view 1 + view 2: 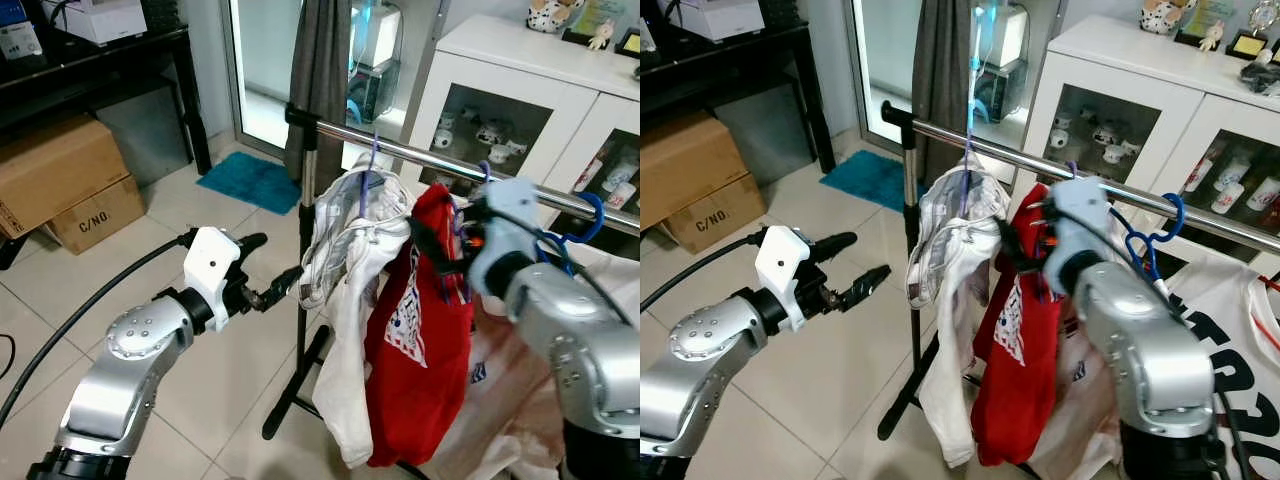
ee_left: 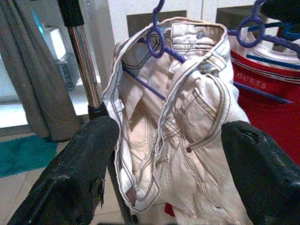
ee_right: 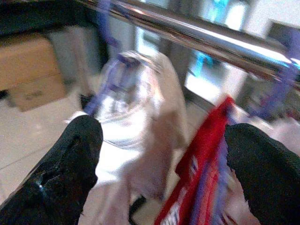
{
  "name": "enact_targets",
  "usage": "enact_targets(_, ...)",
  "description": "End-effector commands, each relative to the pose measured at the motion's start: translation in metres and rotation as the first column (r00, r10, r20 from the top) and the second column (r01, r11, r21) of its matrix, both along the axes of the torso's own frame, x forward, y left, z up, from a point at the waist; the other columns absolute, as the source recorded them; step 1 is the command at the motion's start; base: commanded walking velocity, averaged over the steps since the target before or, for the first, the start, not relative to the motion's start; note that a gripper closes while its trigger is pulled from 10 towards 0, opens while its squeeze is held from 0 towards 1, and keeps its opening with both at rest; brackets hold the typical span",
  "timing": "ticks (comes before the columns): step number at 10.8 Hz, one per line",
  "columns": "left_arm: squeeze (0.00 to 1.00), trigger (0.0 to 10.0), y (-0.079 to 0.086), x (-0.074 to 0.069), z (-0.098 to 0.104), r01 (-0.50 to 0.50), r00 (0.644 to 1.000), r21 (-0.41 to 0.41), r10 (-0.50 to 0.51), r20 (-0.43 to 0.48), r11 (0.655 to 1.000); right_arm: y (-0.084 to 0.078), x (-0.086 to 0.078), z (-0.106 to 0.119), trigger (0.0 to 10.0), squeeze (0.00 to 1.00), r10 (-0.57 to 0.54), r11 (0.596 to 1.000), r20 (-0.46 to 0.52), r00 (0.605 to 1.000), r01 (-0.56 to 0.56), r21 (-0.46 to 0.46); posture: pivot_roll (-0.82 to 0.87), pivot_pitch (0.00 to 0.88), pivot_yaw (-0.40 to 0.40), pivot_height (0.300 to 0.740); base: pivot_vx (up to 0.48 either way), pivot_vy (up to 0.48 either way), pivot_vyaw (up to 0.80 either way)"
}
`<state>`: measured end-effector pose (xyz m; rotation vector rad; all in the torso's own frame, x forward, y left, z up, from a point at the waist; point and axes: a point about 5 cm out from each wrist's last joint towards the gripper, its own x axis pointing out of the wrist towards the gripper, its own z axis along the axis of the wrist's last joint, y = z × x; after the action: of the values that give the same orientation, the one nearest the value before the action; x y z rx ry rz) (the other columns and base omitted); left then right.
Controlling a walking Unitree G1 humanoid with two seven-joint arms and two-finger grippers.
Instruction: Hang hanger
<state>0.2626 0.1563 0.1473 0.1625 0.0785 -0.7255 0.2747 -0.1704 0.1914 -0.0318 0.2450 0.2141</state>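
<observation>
Robot facing a clothes rail (image 1: 430,160) hung with garments
Both grippers, left (image 1: 268,268) and right (image 3: 159,140), are hovering with jaws spread, the left beside white jeans (image 1: 345,240) on a purple hanger (image 2: 159,40), the right at the red shirt

The lower brown cardboard box (image 1: 97,214) on the tiled floor reads "C/NO." in black. The red shirt (image 2: 274,101) on the rail shows "GUESS" in pale letters; its other print is unreadable.

Silver jointed arms, white wrist housings, left hand (image 1: 272,270) black-fingered, black cable (image 1: 80,310)
</observation>
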Motion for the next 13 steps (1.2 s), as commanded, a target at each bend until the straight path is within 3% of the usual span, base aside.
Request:
enact_targets(1, 0.0, 10.0, -0.007, 0.0, 0.001, 0.071, 0.997, 0.0, -0.071, -0.019, 0.997, -0.015, 0.003, 0.001, 10.0, 1.0, -0.14, 0.99, -0.034, 0.99, 0.14, -0.01, -0.14, 0.0, -0.034, 0.74, 0.0, 0.0, 0.0)
enact_targets(2, 0.0, 10.0, -0.01, -0.002, 0.002, 0.13, 0.991, -0.003, -0.13, -0.037, 0.992, -0.021, 0.007, -0.003, 10.0, 0.78, -0.206, 0.978, -0.06, 0.977, 0.204, -0.036, -0.13, 0.0, -0.039, 0.74, 0.0, 0.0, 0.0)
enact_targets(3, 0.0, 10.0, -0.011, -0.003, 0.003, 0.158, 0.986, -0.002, -0.158, -0.043, 0.987, -0.022, 0.008, -0.004, 10.0, 0.46, -0.227, 0.974, -0.073, 0.971, 0.224, -0.04, -0.13, 0.0, -0.041, 0.74, 0.0, 0.0, 0.0)
enact_targets(4, 0.0, 10.0, -0.012, -0.005, 0.004, 0.185, 0.982, -0.001, -0.184, -0.05, 0.983, -0.023, 0.008, -0.005, 10.0, 0.03, -0.242, 0.97, -0.09, 0.966, 0.239, -0.04, -0.14, 0.0, -0.037, 0.74, 0.0, 0.0, 0.0)
enact_targets(6, 0.0, 10.0, -0.014, -0.005, 0.004, 0.206, 0.977, -0.007, -0.206, -0.06, 0.979, -0.018, 0.021, -0.008, 10.0, 0.0, -0.291, 0.956, -0.103, 0.951, 0.292, -0.012, -0.14, 0.0, -0.032, 0.74, 0.0, 0.0, 0.0)
enact_targets(7, 0.0, 10.0, -0.015, -0.004, 0.004, 0.215, 0.975, -0.005, -0.215, -0.062, 0.977, -0.015, 0.029, -0.008, 8.8, 0.0, -0.29, 0.956, -0.105, 0.951, 0.293, 0.011, -0.14, 0.0, -0.035, 0.74, 0.0, 0.0, 0.0)
enact_targets(8, 0.0, 10.0, -0.016, -0.004, 0.003, 0.229, 0.971, -0.003, -0.229, -0.066, 0.973, -0.011, 0.035, -0.009, 6.5, 0.0, -0.282, 0.957, -0.11, 0.953, 0.287, 0.035, -0.14, 0.0, -0.038, 0.74, 0.0, 0.0, 0.0)
enact_targets(9, 0.0, 10.0, -0.017, -0.005, 0.001, 0.242, 0.968, -0.004, -0.242, -0.074, 0.97, -0.01, 0.041, -0.012, 5.2, 0.0, -0.284, 0.956, -0.118, 0.952, 0.291, 0.045, -0.12, 0.0, -0.049, 0.74, 0.0, 0.0, 0.0)
enact_targets(10, 0.0, 10.0, -0.017, -0.006, 0.001, 0.245, 0.967, -0.003, -0.244, -0.076, 0.97, -0.009, 0.044, -0.014, 5.1, 0.0, -0.285, 0.954, -0.128, 0.95, 0.293, 0.055, -0.12, 0.0, -0.053, 0.74, 0.0, 0.0, 0.0)
enact_targets(12, 0.0, 10.0, -0.015, -0.007, 0.001, 0.248, 0.966, -0.003, -0.247, -0.078, 0.969, -0.01, 0.051, -0.021, 2.5, 0.0, -0.307, 0.947, -0.138, 0.942, 0.317, 0.056, -0.12, 0.0, -0.053, 0.74, 0.0, 0.0, 0.0)
enact_targets(13, 0.0, 10.0, -0.016, -0.007, 0.001, 0.25, 0.965, -0.003, -0.249, -0.078, 0.968, -0.011, 0.054, -0.022, 1.8, 0.0, -0.326, 0.939, -0.139, 0.935, 0.337, 0.064, -0.12, 0.0, -0.054, 0.74, 0.0, 0.0, 0.0)
